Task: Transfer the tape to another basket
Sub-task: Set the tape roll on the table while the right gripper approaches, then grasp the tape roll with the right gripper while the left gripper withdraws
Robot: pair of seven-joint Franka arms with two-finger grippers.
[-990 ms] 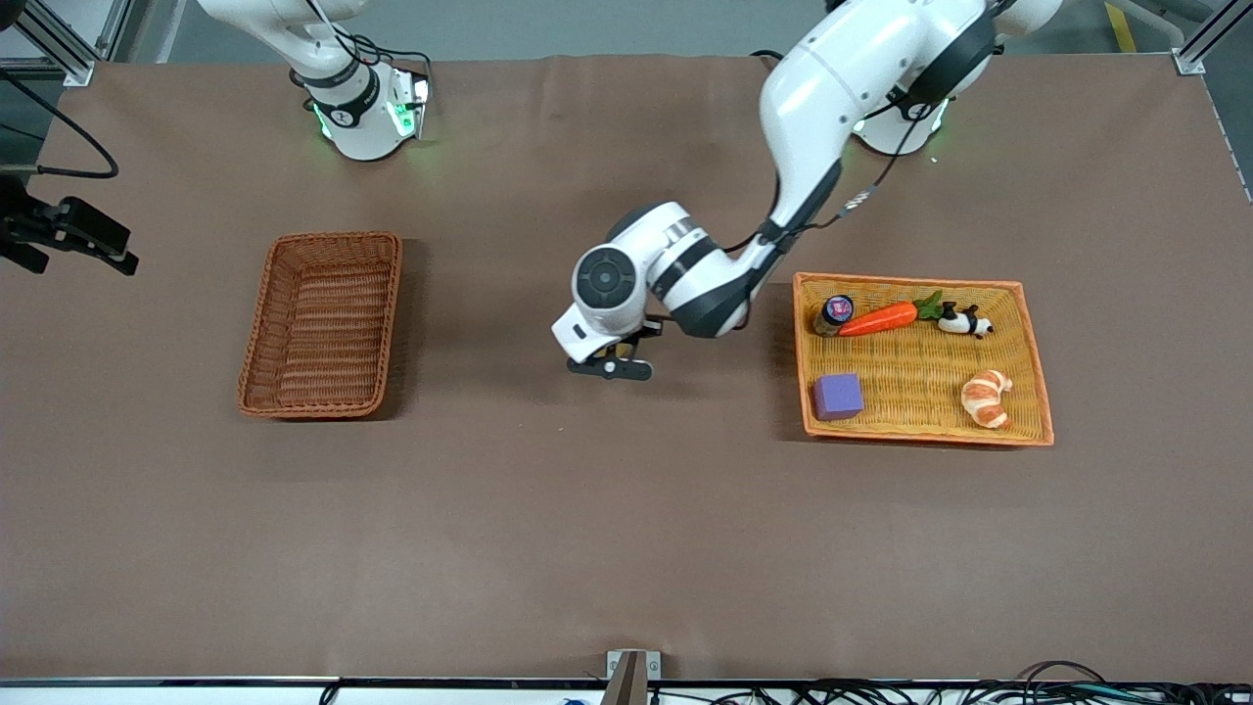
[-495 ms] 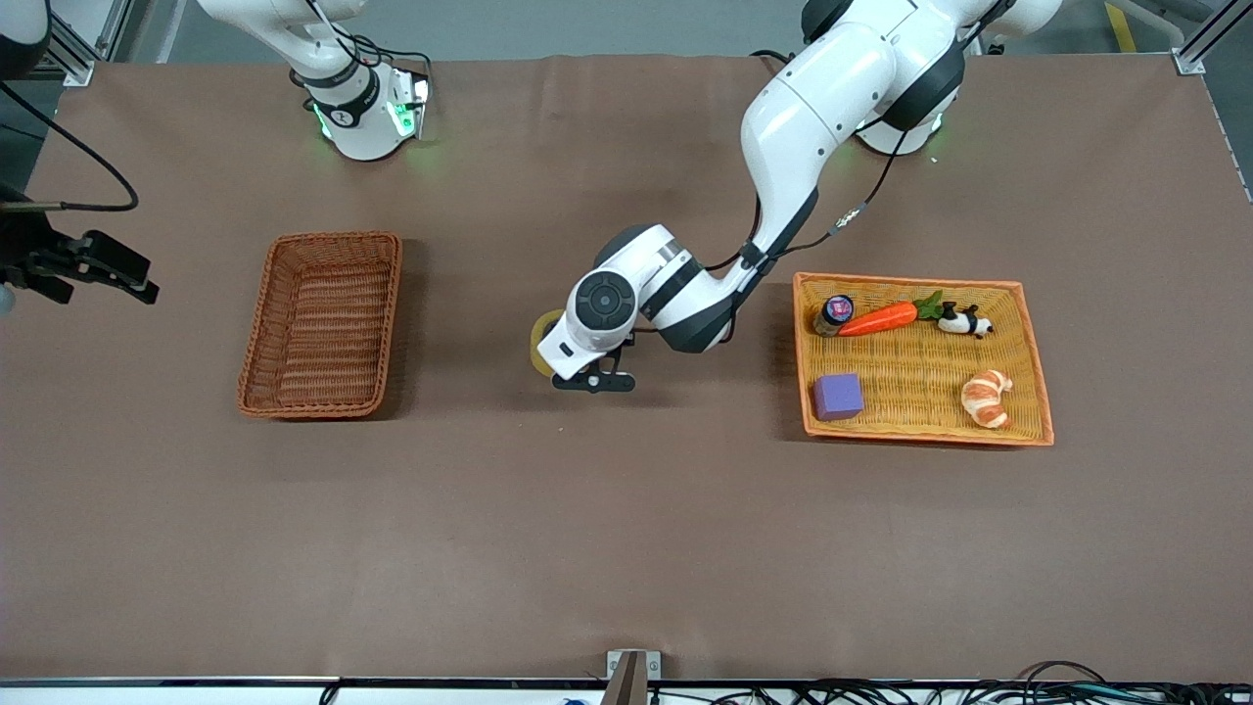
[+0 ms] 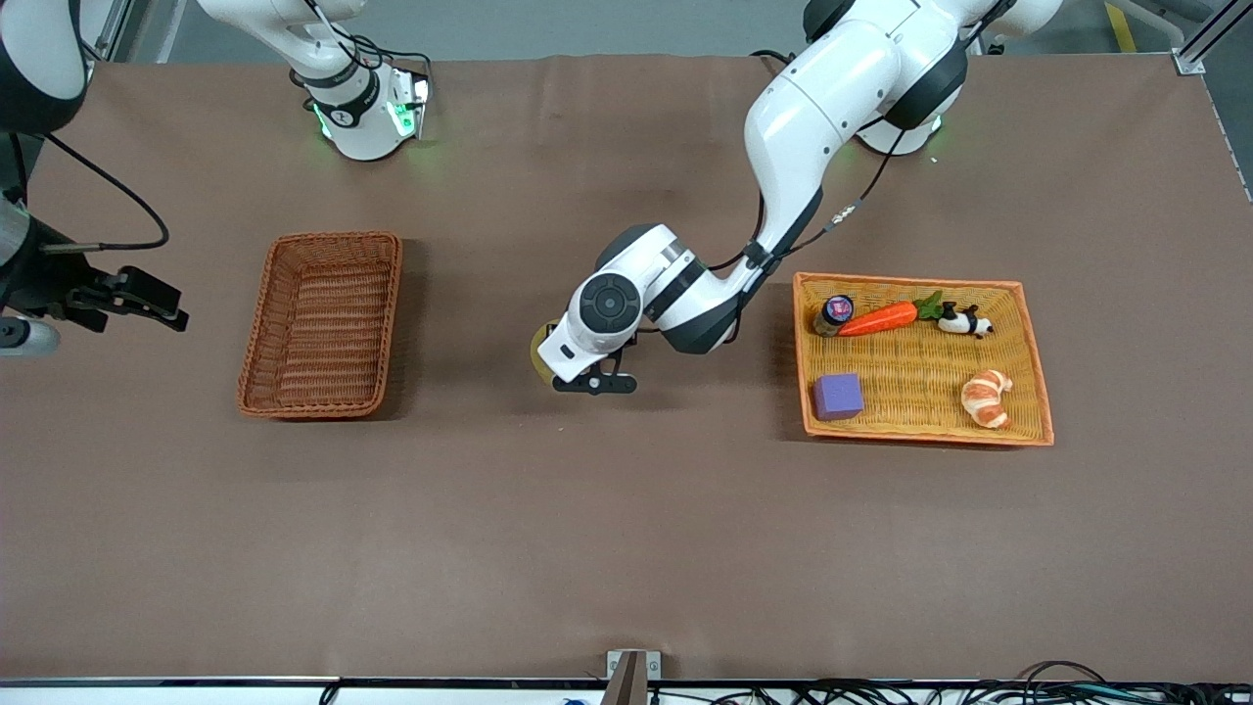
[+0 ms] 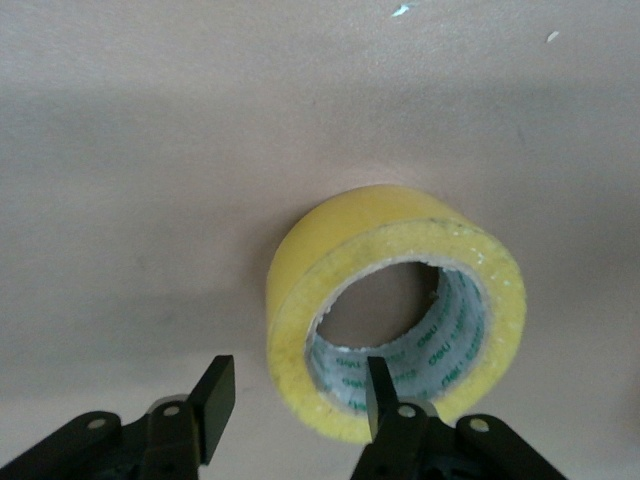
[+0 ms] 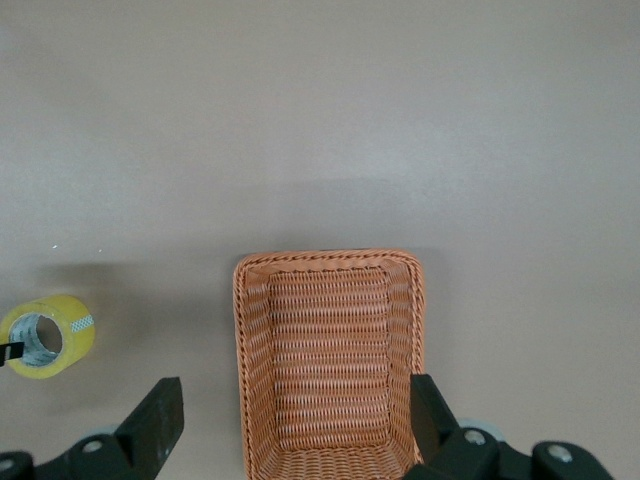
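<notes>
Near the middle of the worktop, the tape (image 4: 395, 310) rests on the cloth. Your left gripper (image 4: 295, 400) has its fingers spread, one inside the core and one outside, loosely straddling the wall. The right gripper (image 5: 290, 425), fingers spread, hovers near the basket (image 3: 323, 323), toward the right arm's end.

An orange tray (image 3: 1036, 411) holds carrot (image 3: 877, 319), panda (image 3: 964, 320), croissant (image 3: 986, 397), purple block (image 3: 838, 397), jar (image 3: 833, 313).

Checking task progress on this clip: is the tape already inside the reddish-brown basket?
No, the basket holds nothing, and the tape lies on the table by the left gripper.
</notes>
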